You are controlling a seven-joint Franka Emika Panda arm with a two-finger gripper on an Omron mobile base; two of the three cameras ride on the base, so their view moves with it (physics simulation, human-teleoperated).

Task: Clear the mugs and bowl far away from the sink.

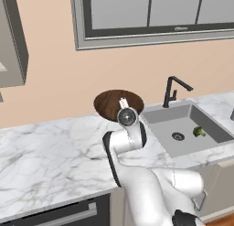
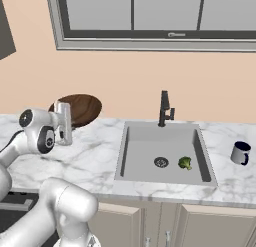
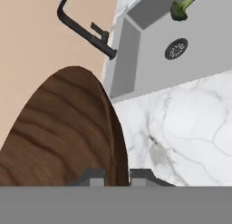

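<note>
The arm is reaching forward left of the sink (image 2: 165, 151); the gripper (image 3: 117, 175) is pinching the bowl's (image 3: 63, 132) rim, holding it tilted above the counter (image 1: 50, 156); fingers mostly cut off.

Even, bright, flat rendered light throughout; shadows faint, no glare, edges slightly soft and pixelated.
</note>
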